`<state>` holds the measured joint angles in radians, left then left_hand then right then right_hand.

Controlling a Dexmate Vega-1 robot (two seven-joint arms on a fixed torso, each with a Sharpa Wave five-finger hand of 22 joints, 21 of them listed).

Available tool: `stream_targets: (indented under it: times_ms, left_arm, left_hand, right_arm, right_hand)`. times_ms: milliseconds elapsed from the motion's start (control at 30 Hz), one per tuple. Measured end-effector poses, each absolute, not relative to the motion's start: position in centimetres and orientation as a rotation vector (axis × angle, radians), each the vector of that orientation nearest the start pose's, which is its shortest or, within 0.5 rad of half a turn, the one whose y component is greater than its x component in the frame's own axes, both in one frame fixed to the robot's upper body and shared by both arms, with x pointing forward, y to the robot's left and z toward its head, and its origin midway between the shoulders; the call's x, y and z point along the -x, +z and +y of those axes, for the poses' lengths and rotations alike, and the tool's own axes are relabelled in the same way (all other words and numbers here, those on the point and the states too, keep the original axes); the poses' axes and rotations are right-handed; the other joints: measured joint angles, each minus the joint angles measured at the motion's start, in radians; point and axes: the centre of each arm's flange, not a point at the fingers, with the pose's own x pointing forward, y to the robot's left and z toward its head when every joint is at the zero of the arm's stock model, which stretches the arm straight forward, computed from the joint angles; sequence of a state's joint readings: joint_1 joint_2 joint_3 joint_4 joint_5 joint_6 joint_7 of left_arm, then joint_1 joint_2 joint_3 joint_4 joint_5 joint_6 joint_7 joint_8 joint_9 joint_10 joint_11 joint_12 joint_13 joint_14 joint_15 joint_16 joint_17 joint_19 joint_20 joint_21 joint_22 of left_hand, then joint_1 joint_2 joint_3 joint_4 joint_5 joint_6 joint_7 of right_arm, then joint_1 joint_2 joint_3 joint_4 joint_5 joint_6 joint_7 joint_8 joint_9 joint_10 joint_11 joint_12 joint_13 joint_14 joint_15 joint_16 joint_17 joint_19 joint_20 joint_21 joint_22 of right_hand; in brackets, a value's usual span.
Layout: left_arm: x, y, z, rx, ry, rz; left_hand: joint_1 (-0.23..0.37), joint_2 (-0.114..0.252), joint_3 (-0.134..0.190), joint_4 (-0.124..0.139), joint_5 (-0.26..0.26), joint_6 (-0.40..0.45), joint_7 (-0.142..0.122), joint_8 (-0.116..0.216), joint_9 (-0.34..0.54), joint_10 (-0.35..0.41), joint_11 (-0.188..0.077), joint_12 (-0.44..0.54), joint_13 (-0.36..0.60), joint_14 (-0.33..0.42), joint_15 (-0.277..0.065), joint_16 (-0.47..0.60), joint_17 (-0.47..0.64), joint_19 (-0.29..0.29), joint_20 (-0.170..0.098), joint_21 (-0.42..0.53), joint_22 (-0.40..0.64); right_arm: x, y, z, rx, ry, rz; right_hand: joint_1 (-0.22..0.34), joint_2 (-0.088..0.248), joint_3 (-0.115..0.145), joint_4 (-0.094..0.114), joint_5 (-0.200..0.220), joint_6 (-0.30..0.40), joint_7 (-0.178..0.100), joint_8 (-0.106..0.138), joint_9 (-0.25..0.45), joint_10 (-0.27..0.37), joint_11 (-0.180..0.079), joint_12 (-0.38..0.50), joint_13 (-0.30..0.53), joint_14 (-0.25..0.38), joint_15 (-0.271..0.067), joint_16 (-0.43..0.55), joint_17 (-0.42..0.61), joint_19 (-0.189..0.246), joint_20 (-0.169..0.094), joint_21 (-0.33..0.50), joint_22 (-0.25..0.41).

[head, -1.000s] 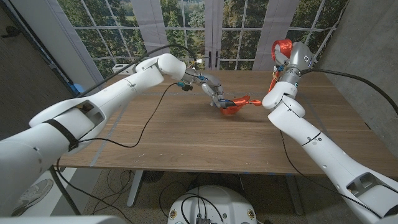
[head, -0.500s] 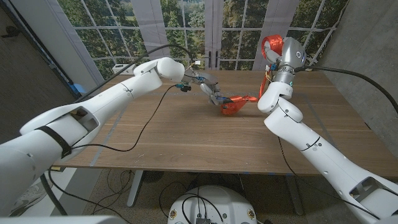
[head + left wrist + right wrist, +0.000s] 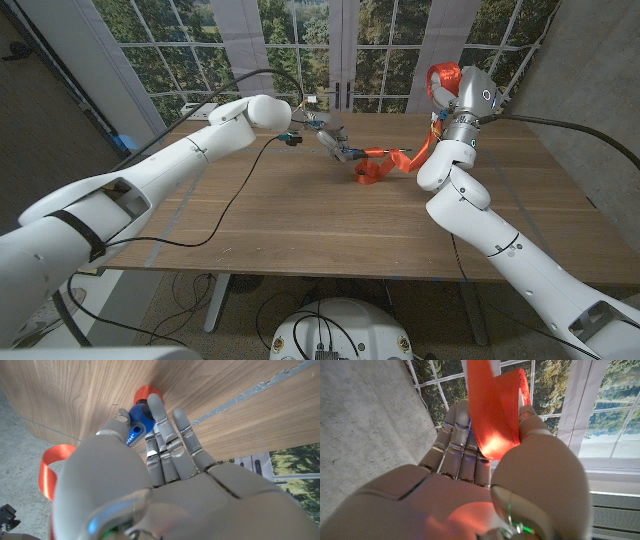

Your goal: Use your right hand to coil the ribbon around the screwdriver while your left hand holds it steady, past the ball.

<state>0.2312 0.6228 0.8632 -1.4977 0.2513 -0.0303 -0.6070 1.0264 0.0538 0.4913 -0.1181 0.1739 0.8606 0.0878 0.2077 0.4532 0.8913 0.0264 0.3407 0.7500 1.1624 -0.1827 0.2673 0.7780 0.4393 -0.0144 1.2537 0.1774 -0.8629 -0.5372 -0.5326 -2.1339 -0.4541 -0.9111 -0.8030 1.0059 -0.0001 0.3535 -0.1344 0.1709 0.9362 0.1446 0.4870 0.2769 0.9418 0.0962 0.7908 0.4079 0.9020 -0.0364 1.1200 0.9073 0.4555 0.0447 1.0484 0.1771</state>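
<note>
Coiling step in hand. Left hand [image 3: 335, 141] grips screwdriver [image 3: 134, 427] above table [image 3: 300, 225]. Right hand [image 3: 447, 82], raised, fingers closed on ribbon [image 3: 385, 162]. Next: likely bring ribbon round shaft, keep tension.

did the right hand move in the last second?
Yes. Against the window frame behind it, the right hand, holding the ribbon, swung toward the robot's left, then part-way back.

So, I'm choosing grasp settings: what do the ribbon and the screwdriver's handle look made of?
The ribbon looks like thin orange fabric or satin: it loops limply and glows where light passes through. The screwdriver handle looks like glossy blue plastic with printed lettering, though rubber can't be excluded.
</note>
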Motion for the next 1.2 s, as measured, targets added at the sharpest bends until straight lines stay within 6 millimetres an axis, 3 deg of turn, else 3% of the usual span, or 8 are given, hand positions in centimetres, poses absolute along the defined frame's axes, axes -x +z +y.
stream_targets:
  times_ms: [767,1200]
  left_arm:
    - [-62.1,13.2,11.0,-1.507,-0.607,-0.545]
    - [-62.8,13.3,11.1,-1.465,-0.585,-0.501]
  left_hand:
    - [0.000,0.000,0.000,0.000,0.000,0.000,0.000,0.000,0.000,0.000,0.000,-0.005,0.000,0.000,0.000,0.000,0.001,0.002,-0.002,0.000,0.000]
    - [0.000,0.000,0.000,0.000,0.000,0.000,0.000,0.000,0.000,0.001,0.001,-0.008,0.001,0.000,0.000,0.003,-0.010,0.015,-0.003,0.008,0.000]
  right_arm:
    - [-49.4,7.9,-24.7,0.754,-0.937,-0.638]
    - [-50.7,7.8,-26.0,0.813,-0.844,-0.447]
  right_hand:
    - [0.001,-0.001,0.000,0.000,0.003,0.000,0.000,0.000,0.000,0.000,0.000,0.000,0.000,0.000,0.000,0.000,0.000,0.000,0.000,0.000,0.000]
    - [-0.005,0.005,0.000,0.000,0.002,0.000,0.000,0.000,0.000,0.000,0.000,0.000,0.000,0.000,0.000,0.000,-0.005,0.000,0.000,0.000,0.000]
